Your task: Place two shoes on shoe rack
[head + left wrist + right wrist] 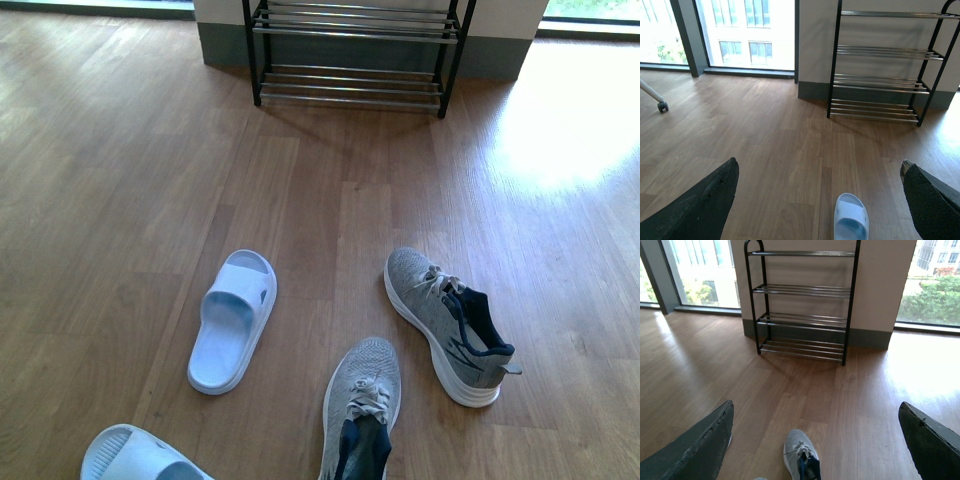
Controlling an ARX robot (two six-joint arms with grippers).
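Grey knit, white sole: one sneaker (362, 405) farthest from the rack (355, 30), toe toward it, heel cut off by the front view's edge. Second sneaker (450, 320) a little nearer the rack, shown whole, navy lining visible. Both flat on the wood floor, well short of the rack. Pale slide (232, 320) about level with that second sneaker; another slide (135, 455) farther from the rack still.

Shown only by the wrist views: left gripper (819, 165) spread wide and holding nothing, a slide (851, 217) on the floor beyond it; right gripper (816, 406) likewise released, a sneaker (800, 457) on the floor beyond it, which one unclear.

Rack against the wall: two lower tiers in the front view, four in the right wrist view.
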